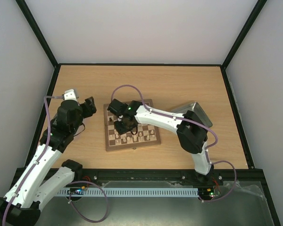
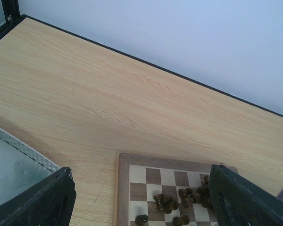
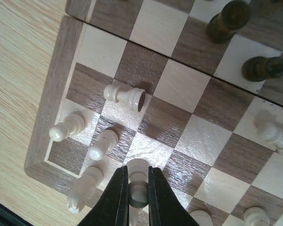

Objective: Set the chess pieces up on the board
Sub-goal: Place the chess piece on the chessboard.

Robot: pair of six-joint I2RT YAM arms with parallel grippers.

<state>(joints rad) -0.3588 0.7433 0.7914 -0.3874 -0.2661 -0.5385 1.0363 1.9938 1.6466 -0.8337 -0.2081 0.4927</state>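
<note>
The chessboard (image 1: 154,139) lies mid-table. My right gripper (image 3: 138,188) is shut on a cream chess piece (image 3: 138,173) and holds it over the board's corner squares. Cream pieces (image 3: 103,145) stand near it by the border (image 3: 51,113), and one cream pawn (image 3: 125,95) lies on its side. Dark pieces (image 3: 228,19) stand farther off. In the top view the right gripper (image 1: 125,123) is over the board's left half. My left gripper (image 1: 88,107) is open and empty, left of the board. Its view shows the board corner (image 2: 124,162) with a heap of dark pieces (image 2: 191,197).
A grey metal tray (image 1: 196,112) lies right of the board, partly under my right arm. Another tray edge (image 2: 19,146) shows at the left in the left wrist view. The black frame rail (image 1: 137,64) bounds the table at the back.
</note>
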